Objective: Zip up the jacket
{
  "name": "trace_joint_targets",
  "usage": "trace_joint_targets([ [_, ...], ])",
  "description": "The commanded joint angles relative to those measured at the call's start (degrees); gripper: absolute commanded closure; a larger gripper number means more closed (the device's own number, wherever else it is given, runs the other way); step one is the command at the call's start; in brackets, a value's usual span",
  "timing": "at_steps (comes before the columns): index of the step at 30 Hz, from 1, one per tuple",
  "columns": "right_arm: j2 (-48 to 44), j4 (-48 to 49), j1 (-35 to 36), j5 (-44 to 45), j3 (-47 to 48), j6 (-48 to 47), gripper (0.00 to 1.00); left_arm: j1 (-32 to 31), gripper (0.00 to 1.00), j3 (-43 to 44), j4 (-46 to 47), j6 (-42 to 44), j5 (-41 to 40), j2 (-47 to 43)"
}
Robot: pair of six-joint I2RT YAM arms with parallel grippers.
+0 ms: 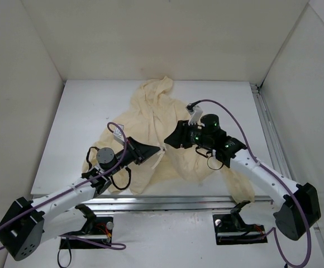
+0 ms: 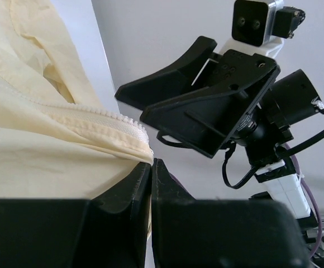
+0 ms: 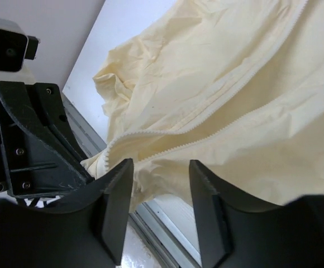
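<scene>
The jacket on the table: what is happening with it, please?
Two robot arms are working on a pale yellow jacket spread on the table. The left gripper has its jaws shut on the bottom front edge, beside the zipper teeth. The right gripper hangs over the zipper with jaws open. The two rows of teeth lie apart, so it is not zipped yet.
</scene>
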Motion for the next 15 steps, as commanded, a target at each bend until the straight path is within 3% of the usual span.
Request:
trace_joint_targets([
  [1,-1.9,-4.2,-1.3,3.6,5.5,-3.4,0.56,0.4,1.0,1.4,3.8,-1.1,0.4,-1.6],
  [7,-4.7,-13.7,-1.8,5.6,12.7,-4.1,0.49,0.4,1.0,1.6,2.3,-1.8,0.4,-0.9],
  [15,-4.9,-27.7,1.1,3.9,19.0,0.2,0.53,0.4,1.0,2.6,1.4,-1.5,0.1,0.0],
])
